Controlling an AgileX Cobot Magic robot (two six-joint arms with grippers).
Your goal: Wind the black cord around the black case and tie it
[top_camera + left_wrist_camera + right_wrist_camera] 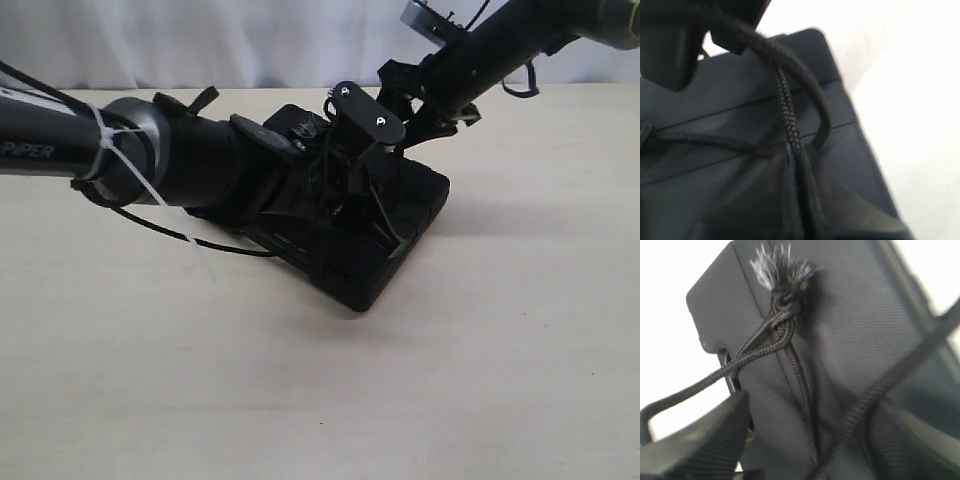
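The black case (pixel 405 235) lies tilted on the table, with both grippers low over its top. A strand of the black cord (pixel 386 218) crosses the case's lid. In the left wrist view, my left gripper (pixel 799 162) is shut on the black cord (pixel 786 107), which rises from the fingers over the case (pixel 715 100). My right gripper (pixel 805 450) stands open, fingers wide apart over the case (pixel 865 315). One cord strand (pixel 875 390) passes loosely between them. The cord's frayed grey tuft (pixel 781 267) sits at a knot on the case's seam. In the exterior view, left gripper (pixel 312 165) and right gripper (pixel 352 165) nearly meet.
A thin white zip tie (pixel 128 165) hangs from my left arm, and a smooth black cable (pixel 200 242) trails under it onto the table (pixel 500 380). A white curtain (pixel 250 40) closes off the back.
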